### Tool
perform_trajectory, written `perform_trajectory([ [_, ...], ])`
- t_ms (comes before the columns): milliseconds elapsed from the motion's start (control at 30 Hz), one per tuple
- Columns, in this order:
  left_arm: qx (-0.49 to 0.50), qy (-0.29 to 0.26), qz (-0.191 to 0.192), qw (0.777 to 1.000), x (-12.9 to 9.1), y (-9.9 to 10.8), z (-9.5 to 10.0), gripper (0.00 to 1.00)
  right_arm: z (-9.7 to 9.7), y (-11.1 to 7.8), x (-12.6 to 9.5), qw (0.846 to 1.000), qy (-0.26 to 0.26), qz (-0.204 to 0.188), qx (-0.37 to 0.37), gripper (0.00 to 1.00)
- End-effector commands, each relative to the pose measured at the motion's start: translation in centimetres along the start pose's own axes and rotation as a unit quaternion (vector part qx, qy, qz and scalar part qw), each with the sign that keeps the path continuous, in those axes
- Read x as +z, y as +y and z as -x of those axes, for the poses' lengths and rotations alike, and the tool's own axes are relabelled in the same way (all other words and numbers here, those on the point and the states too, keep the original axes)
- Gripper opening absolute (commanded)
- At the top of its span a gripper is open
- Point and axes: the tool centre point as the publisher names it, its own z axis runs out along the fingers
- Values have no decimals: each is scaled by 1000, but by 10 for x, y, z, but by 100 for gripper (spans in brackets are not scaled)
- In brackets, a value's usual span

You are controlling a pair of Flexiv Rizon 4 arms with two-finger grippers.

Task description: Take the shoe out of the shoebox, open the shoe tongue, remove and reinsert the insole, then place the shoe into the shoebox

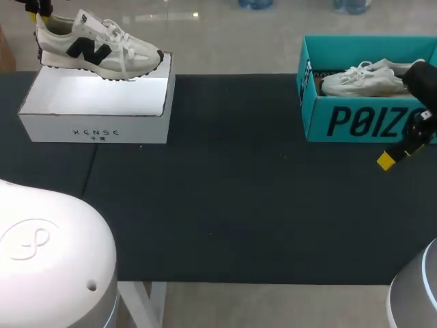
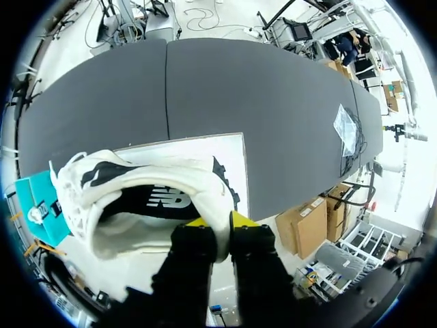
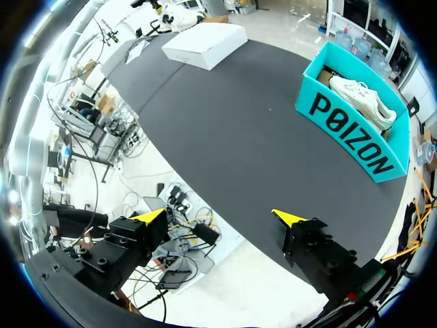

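Observation:
A cream sneaker (image 1: 95, 46) with a black side mark is held in the air above the shut white shoebox (image 1: 95, 102) at the table's far left. My left gripper (image 1: 37, 17) is shut on its heel collar; in the left wrist view the two yellow tips (image 2: 220, 225) pinch the heel rim of the sneaker (image 2: 136, 198), whose dark insole shows inside. A teal shoebox (image 1: 362, 116) at the far right holds a white shoe (image 1: 365, 78). My right gripper (image 1: 408, 147) hangs open in front of it, empty, above the table's near edge (image 3: 218, 216).
The black table (image 1: 225, 205) stretches between the two boxes. In the right wrist view the teal box (image 3: 348, 130) stands ahead of the gripper and the white box (image 3: 205, 44) lies far beyond it.

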Motion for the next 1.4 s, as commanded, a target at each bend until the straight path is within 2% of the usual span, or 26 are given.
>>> perform_trajectory([
  [33,-6,-6,-15,1000,11,8,-11,0,0,1,1,1000,0,-1,1,100],
  [167,-16,-7,-26,1000,19,8,-20,0,0,1,1,1000,0,-1,1,100],
  [367,-22,-6,-44,999,22,4,-23,0,0,1,1,1000,0,-1,1,100],
  [1000,-33,0,-44,998,22,3,-24,0,0,1,1,1000,0,-1,1,100],
  [1400,-22,-10,-41,999,28,-38,-24,0,0,1,1,1000,0,-1,1,100],
])
